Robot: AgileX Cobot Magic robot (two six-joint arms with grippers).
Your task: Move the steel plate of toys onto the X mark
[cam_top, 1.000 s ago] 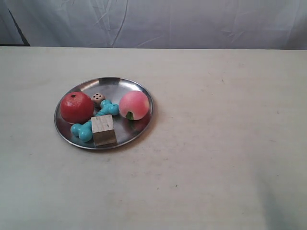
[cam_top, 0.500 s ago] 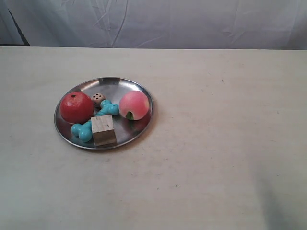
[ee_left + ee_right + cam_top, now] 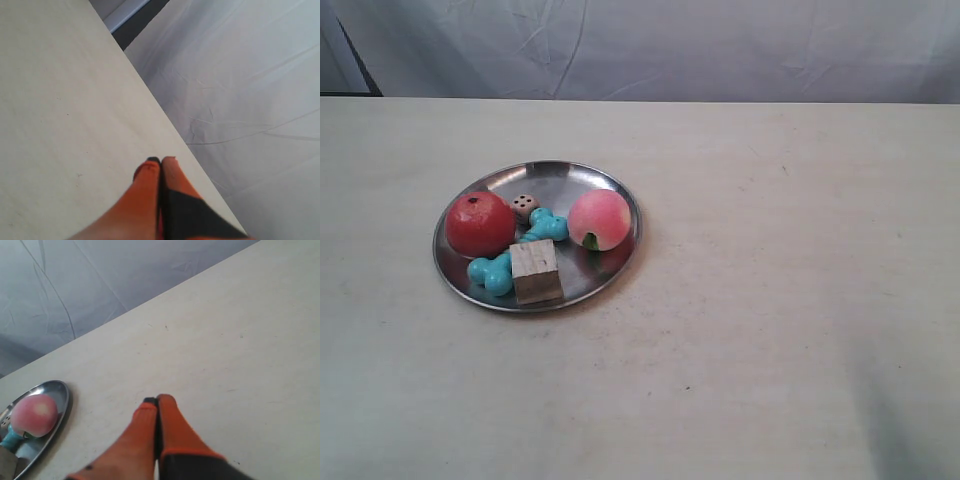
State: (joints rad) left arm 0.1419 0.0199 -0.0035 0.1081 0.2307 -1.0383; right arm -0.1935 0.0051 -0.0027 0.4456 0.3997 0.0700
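While the steel plate (image 3: 575,178) lies flat on the pale table (image 3: 790,300), left of middle in the exterior view, it carries a red apple-like ball (image 3: 479,224) at one side, a pink peach (image 3: 599,219) at the other and a turquoise bone (image 3: 548,225) between them. A wooden cube (image 3: 536,271) sits at the near rim, hiding the bone's middle, and a tiny die (image 3: 524,206) lies behind (just beside the ball). Open tabletop surrounds the plate, widest toward the exterior view's right, and a creased grey cloth (image 3: 670,50) hangs beyond the far edge. The right gripper (image 3: 157,400) hovers near the plate's peach side, fingers pressed together on nothing. The left gripper (image 3: 161,160), likewise closed and empty, is held outside the exterior view, away from the cloth-backed edge.
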